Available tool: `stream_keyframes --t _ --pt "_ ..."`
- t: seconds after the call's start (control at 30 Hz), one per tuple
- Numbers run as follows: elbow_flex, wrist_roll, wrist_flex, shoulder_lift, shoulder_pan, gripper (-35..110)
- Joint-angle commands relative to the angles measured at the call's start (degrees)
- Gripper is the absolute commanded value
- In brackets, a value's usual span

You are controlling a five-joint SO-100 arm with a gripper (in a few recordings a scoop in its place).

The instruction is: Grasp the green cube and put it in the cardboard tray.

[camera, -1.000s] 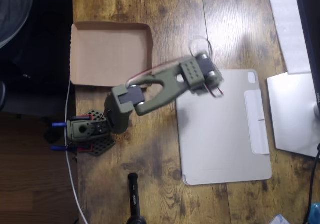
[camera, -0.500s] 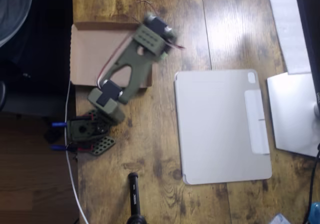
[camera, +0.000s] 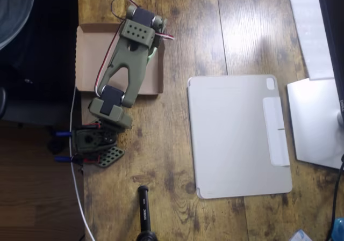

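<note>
From above, the olive-green robot arm stretches over the shallow brown cardboard tray in the upper left of the frame, its wrist near the tray's top right corner. The gripper is tucked beneath the wrist, so I cannot tell how its fingers stand. A flat grey tablet cover lies on the wooden counter at centre right.

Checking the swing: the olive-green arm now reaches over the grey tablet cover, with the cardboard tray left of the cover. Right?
Not quite. In the overhead view the olive-green arm reaches over the cardboard tray, not the grey tablet cover. The tray does lie left of the cover.
</note>
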State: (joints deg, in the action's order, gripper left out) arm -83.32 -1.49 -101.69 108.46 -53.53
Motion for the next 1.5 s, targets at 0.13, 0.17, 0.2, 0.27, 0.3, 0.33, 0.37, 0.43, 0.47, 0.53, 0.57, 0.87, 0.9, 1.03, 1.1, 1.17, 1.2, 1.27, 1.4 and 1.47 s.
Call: stream_keyframes --t 0.13,0.17,0.2,0.27,0.3,0.33,0.37,0.43,0.47,0.53,0.57,0.87,0.9,1.03,1.1,1.17,1.2,1.27,1.4,1.47 --pt "-2.55 -1.05 -0.88 3.08 -0.62 18" --pt "-2.55 -1.14 -0.88 3.08 -0.62 18" --pt "-2.55 -1.23 -0.88 3.08 -0.53 18" --pt "-2.55 -1.67 -0.88 3.16 -0.53 20" --pt "-2.55 -1.76 -0.88 3.16 -0.53 22" --pt "-2.55 -1.93 -0.88 3.16 -0.53 25" --pt "-2.64 -2.29 -0.88 3.16 -0.53 27" --pt "-2.81 -2.46 -0.88 3.08 -0.53 27" --pt "-2.90 -2.46 -0.88 2.99 -0.53 27" --pt "-2.90 -2.55 -0.88 2.90 -0.44 27" --pt "-2.90 -2.55 -0.88 2.72 -0.44 27" --pt "-3.60 -3.52 -0.44 2.72 1.41 27" --pt "-3.60 -4.04 -0.44 2.72 2.46 27" --pt "-3.52 -5.10 -0.26 2.72 8.96 26" --pt "-3.08 -4.75 -0.18 2.37 13.10 27" --pt "-2.81 -4.48 -0.18 1.93 18.54 27" --pt "-2.99 -4.57 -0.09 1.85 22.06 27" --pt "-4.13 -5.62 0.97 1.58 29.97 27" --pt "-6.68 -9.93 5.89 1.05 45.88 26" --pt "-6.59 -11.60 6.33 0.18 51.42 26"
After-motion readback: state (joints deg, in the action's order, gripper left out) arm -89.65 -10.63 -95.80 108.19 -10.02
